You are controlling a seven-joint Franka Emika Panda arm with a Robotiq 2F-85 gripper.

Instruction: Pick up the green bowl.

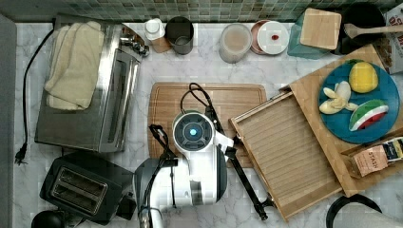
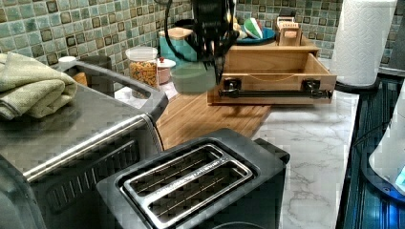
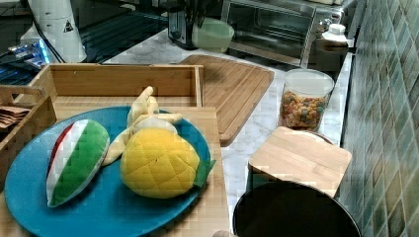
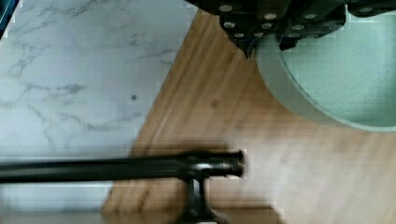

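Green bowl (image 2: 192, 77) is gripped at its rim by the closed pincer (image 2: 213, 59) above the cutting board (image 2: 200, 117); it should be lifted level.

Kitchen: toaster (image 1: 85, 189), toaster oven (image 1: 90, 90), tiled backsplash (image 2: 57, 28), marble counter (image 2: 310, 143).

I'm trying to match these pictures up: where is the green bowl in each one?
Left view: green bowl, upper centre.
Right view: top centre, before the toaster oven.
Wrist view: close up.
Top view: hidden beneath the arm.
Shared landmark: the cutting board.
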